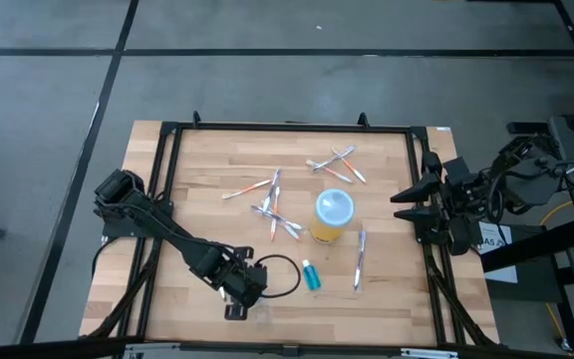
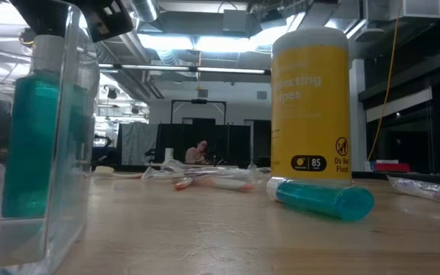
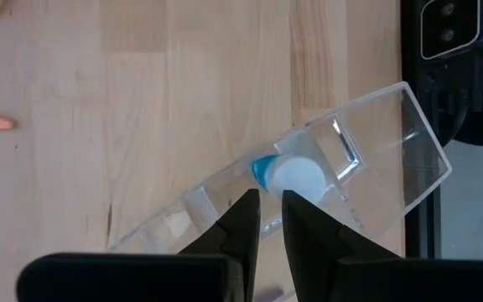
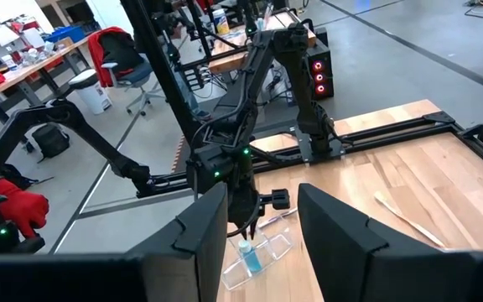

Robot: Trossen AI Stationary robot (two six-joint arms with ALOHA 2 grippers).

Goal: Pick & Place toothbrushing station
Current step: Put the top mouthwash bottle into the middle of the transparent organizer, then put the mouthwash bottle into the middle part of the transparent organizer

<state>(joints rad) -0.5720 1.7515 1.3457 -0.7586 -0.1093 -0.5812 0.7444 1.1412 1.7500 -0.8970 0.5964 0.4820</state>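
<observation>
We see the left gripper point(image 1: 239, 299) low over the near edge of the pale wooden table point(image 1: 217, 160), its dark fingers point(image 3: 240, 225) drawn close together, just above a clear rigid plastic box point(image 3: 342, 180) that holds a small teal tube with a white cap point(image 3: 288, 174); whether they actually pinch the box's edge we cannot tell. A second teal tube point(image 1: 311, 276) lies flat on the wood just beside it. The yellow cylindrical wipes canister with a pale-blue top point(image 1: 333, 215) stands upright near the table's middle, with thin white and pink toothbrushes point(image 1: 272, 204) scattered behind and beside it. The right gripper point(image 1: 407, 204) waits at the table's right edge, jaws well apart and empty.
</observation>
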